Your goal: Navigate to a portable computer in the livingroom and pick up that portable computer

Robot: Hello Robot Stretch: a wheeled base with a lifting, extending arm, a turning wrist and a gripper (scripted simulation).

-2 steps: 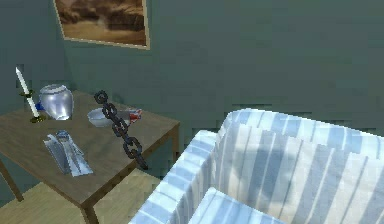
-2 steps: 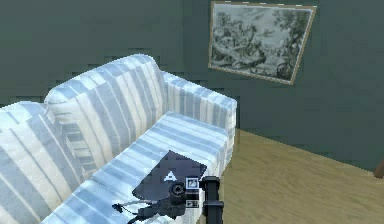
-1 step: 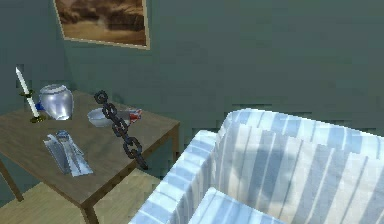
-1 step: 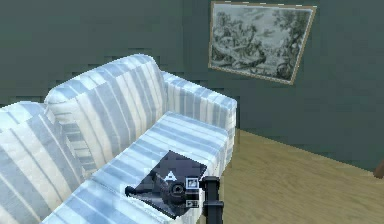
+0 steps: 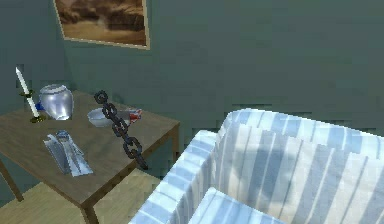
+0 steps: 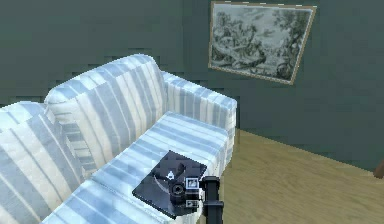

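A flat dark portable computer [image 6: 168,176] lies on the seat of a blue-and-white striped sofa [image 6: 110,110] in the arm side view. The arm's dark bar [image 6: 212,203] rises from the bottom edge to the computer's near right corner. My gripper [image 6: 184,192], with its white marked squares, sits at that corner, against the dark slab. I cannot tell whether it holds anything, since the computer rests on the cushion right at it.
A striped sofa arm [image 5: 270,170] stands at the forward view's right. At its left, a wooden table [image 5: 150,125] carries a candle [image 5: 22,88], a glass jar [image 5: 56,101], a bowl [image 5: 102,117], a dark chain figure [image 5: 120,124] and a paper [image 5: 68,152]. Framed pictures [image 5: 103,20] [image 6: 260,40] hang on teal walls. Wooden floor [image 6: 300,185] lies right of the sofa.
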